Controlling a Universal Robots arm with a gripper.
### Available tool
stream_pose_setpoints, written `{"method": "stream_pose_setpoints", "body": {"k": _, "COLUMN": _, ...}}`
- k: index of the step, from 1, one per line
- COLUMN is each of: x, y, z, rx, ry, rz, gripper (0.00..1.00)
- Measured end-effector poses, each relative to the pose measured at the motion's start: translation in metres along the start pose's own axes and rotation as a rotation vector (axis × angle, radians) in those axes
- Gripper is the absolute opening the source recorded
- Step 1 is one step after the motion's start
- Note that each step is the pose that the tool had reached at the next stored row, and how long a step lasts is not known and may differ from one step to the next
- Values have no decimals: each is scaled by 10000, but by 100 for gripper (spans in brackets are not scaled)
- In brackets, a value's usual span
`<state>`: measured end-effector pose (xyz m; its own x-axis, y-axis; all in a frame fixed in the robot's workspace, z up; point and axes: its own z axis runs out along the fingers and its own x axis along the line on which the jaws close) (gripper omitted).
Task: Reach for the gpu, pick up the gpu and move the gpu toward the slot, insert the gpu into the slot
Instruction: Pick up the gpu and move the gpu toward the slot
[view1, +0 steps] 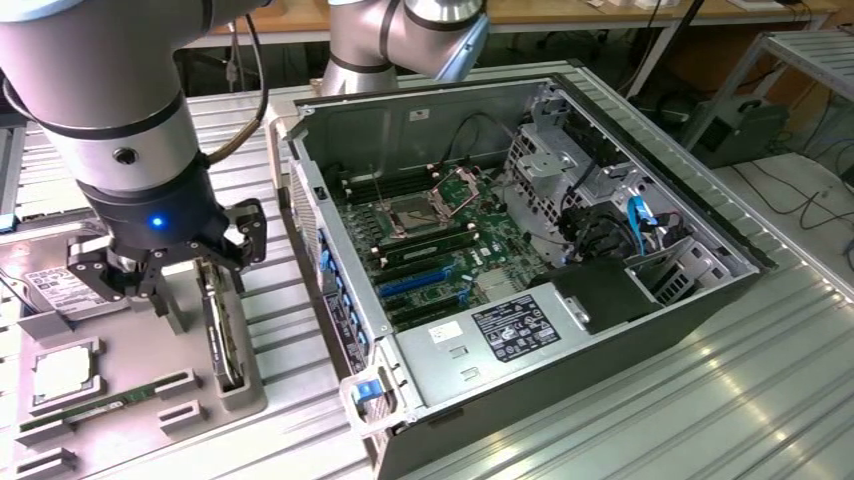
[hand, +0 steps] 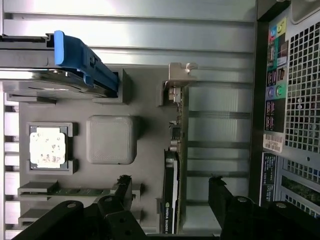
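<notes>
Upright gpu in grey holder

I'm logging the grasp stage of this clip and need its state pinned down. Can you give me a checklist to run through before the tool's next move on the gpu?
1. The tool is open: ok, its fingers stand apart.
2. The gpu sits between the fingers: ok, one finger on each side of the card.
3. The gpu is gripped: not ok, a gap shows on both sides.
4. The gpu stands on edge in the gray holder: ok.
5. The blue slot has no card in it: ok.
6. The fingers are low enough for a firm hold: cannot tell.
</notes>
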<state>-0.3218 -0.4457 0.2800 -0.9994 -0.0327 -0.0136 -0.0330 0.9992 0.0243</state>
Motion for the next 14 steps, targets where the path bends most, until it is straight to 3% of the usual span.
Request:
{"method": "stream_pose_setpoints", "body": {"k": 7, "x": -7, "y": -6, "z": 105, "rx": -1, "ry": 2, "rz": -39, "gripper": 72}}
{"method": "stream_pose_setpoints", "body": {"k": 14, "x": -13, "y": -11, "z": 293, "rx": 0, "ry": 2, "rz": -39, "gripper": 72}}
